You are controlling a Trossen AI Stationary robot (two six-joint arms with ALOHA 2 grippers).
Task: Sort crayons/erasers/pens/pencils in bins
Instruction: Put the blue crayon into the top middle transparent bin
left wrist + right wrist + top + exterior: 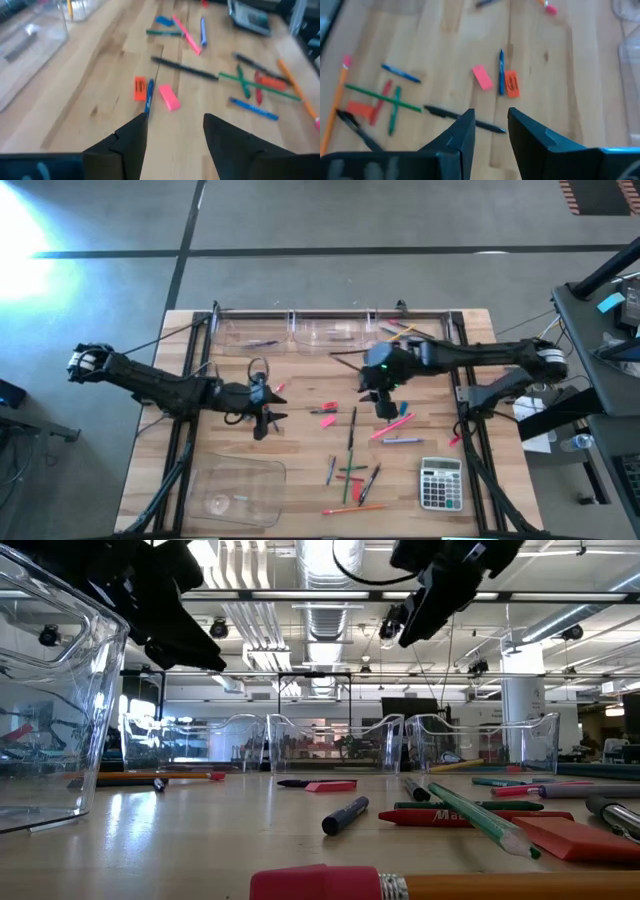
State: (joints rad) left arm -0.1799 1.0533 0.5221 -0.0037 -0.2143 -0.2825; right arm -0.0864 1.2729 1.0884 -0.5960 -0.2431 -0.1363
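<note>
We see the loose stationery scattered mid-table to the front right: a pink eraser and an orange eraser w/ a blue pen lying btwn them, touching or nearly so. A black pen lies just beyond. Farther right sit crossed green pens, a red crayon and an orange pencil near the front edge, beside the grey calculator.

Three small clear bins line the back edge in a row; we spot some sticks in the right one and one in the left. The big shallow tray sits at the front-left corner, well apart from the pile.

Left gripper hangs above a couple of loose sticks left of the erasers, fingers spread, pinching nothing. Right gripper hangs above the pile's back side, fingers apart w/ a narrow gap, nothing btwn them.

Open room: bare wood btwn the left gripper and the tray, and a bare strip in front of the bins. The right-front quarter is crowded.
</note>
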